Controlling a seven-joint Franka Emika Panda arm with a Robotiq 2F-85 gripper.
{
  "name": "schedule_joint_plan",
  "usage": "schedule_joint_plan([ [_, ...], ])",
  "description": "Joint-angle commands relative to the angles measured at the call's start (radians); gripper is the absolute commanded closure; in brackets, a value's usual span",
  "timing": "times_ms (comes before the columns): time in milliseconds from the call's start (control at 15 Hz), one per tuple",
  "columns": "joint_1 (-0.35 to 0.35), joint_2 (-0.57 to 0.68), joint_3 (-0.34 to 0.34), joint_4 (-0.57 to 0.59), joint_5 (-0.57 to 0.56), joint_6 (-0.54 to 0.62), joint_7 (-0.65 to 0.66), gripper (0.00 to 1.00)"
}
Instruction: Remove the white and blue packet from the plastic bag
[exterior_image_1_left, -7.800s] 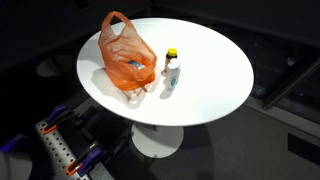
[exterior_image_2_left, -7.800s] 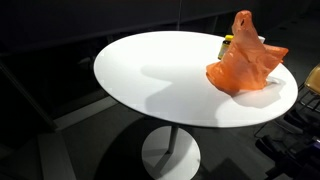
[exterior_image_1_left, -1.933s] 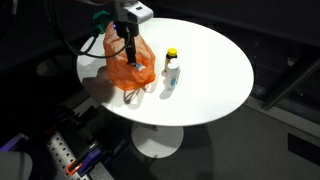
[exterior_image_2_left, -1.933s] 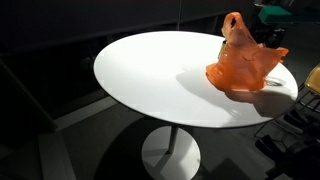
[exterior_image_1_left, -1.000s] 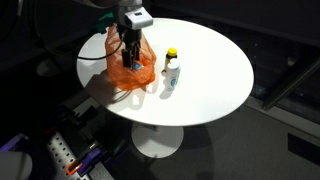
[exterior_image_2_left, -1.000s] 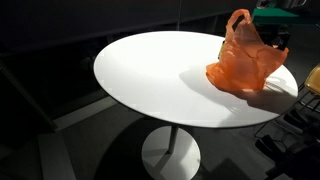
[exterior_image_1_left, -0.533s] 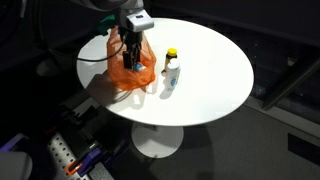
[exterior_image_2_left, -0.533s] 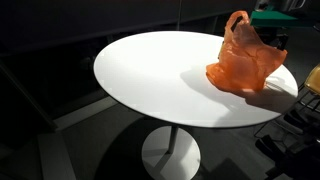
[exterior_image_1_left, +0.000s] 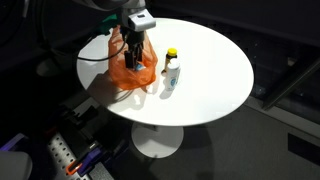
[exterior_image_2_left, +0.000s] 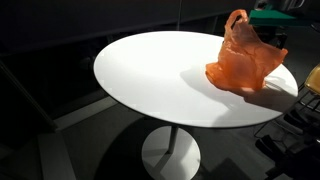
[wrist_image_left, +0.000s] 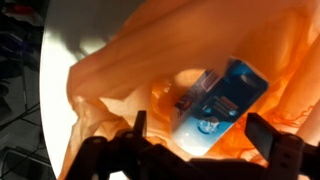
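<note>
No words can be read; the print on the blue and white packet (wrist_image_left: 215, 105) is too blurry

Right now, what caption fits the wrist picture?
Open gripper hovers over the white and blue packet inside the orange bag.

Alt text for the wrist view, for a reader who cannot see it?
An open gripper hangs over the mouth of an orange plastic bag, a white and blue packet visible inside between its fingers. A white table shows at one edge.
</note>
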Motion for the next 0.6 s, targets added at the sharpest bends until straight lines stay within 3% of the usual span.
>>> schedule_joint_plan([
  [0, -0.001, -0.001, -0.007, 0.016, 0.015, -0.021, 0.040, 0.00],
  [533, 0.006, 0.033, -0.007, 0.025, -0.003, -0.002, 0.083, 0.00],
])
